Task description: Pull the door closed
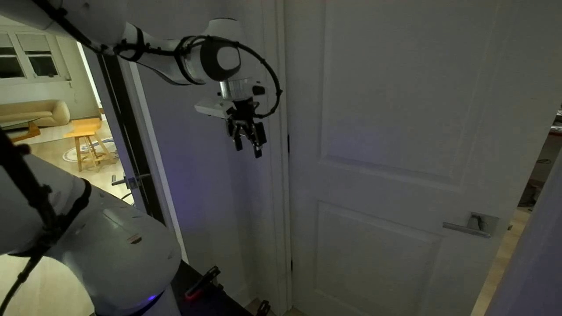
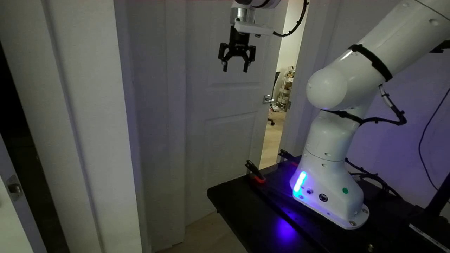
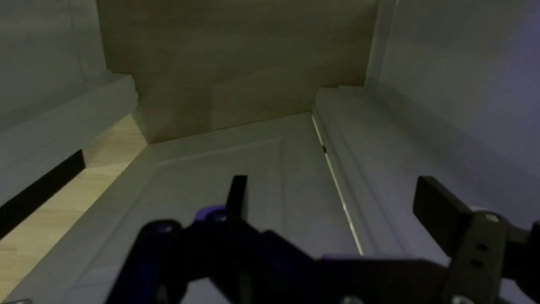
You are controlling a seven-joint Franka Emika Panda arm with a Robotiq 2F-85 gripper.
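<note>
The tall white panelled door point(image 1: 390, 188) stands ajar, with a lit gap along its handle edge. It also shows in an exterior view point(image 2: 228, 105) and from above in the wrist view point(image 3: 253, 156). Its silver lever handle point(image 1: 467, 229) sits on a rectangular plate near that edge and shows in an exterior view point(image 2: 268, 99). My gripper point(image 1: 248, 151) points down, open and empty, in front of the hinge side, above handle height and apart from the handle. It shows with spread fingers in an exterior view point(image 2: 235, 70) and in the wrist view point(image 3: 331, 185).
A black table point(image 2: 225, 196) carries the arm's base, with black and red clamps point(image 2: 256, 172) on its edge. A white wall and door frame point(image 1: 279, 175) stand beside the hinges. A dark-framed opening point(image 1: 127, 131) shows a lit room with a wooden stool point(image 1: 85, 131).
</note>
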